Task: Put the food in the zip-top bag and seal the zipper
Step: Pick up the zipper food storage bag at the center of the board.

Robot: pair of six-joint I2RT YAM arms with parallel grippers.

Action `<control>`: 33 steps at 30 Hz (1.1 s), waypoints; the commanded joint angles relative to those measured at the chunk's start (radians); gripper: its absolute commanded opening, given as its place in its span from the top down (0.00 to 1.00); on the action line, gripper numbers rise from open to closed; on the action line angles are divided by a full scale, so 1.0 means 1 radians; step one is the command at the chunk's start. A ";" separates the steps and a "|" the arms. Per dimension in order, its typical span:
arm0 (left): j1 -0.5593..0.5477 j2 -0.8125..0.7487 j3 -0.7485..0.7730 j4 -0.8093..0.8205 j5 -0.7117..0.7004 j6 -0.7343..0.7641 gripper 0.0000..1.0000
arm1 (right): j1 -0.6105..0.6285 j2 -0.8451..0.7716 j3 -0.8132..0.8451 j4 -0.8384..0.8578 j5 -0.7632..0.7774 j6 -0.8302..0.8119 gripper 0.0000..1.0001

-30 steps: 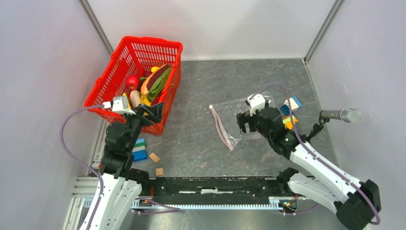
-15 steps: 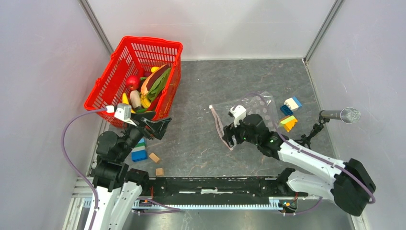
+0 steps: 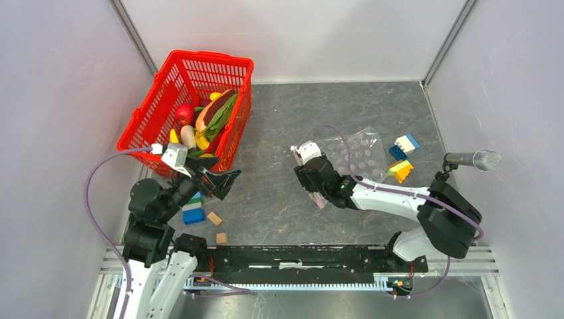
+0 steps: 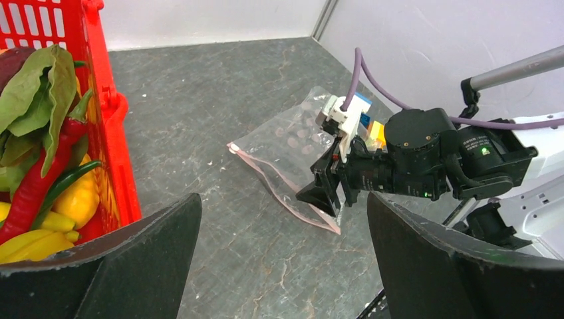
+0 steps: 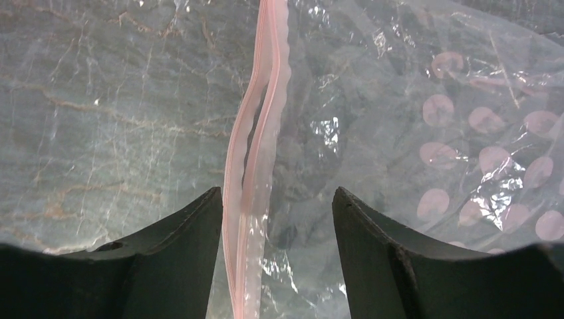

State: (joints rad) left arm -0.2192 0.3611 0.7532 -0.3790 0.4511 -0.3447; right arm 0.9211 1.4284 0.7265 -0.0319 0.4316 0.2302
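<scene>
Right wrist view: the zipper (image 5: pixel 256 153) lies flat on the table (image 5: pixel 100 100), its long axis running straight away from me, between my two fingers and nearer one than the other. The zip-top bag (image 5: pixel 465 133) spreads out beyond the other finger. My right gripper (image 5: pixel 276 199) stands spread astride the strip, not pinching it — a squeeze here should catch the mouth edge crosswise. My left gripper (image 4: pixel 282 206) hangs wide, well apart, beside the red basket (image 3: pixel 199 56) holding the food (image 3: pixel 206 119).
</scene>
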 commanded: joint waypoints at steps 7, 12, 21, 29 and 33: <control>0.004 0.073 0.043 -0.033 -0.050 0.089 0.00 | 0.007 0.143 0.098 0.067 0.113 0.032 0.53; 0.004 0.111 0.045 -0.030 -0.005 0.094 0.02 | 0.005 0.128 0.096 0.040 0.128 0.082 0.86; -0.014 0.237 0.095 -0.026 0.129 0.130 0.10 | -0.006 -0.056 0.035 0.114 -0.003 0.106 1.00; -0.409 0.395 0.156 -0.069 -0.281 0.167 0.13 | -0.087 -0.221 -0.060 0.205 -0.211 0.245 1.00; -0.561 0.515 0.153 -0.010 -0.476 0.098 0.12 | -0.113 -0.287 -0.108 0.238 -0.248 0.293 1.00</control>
State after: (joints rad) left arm -0.7040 0.7967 0.8917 -0.4385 0.2138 -0.2371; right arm 0.8272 1.2022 0.6579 0.1314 0.2619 0.4435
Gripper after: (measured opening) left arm 0.877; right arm 0.006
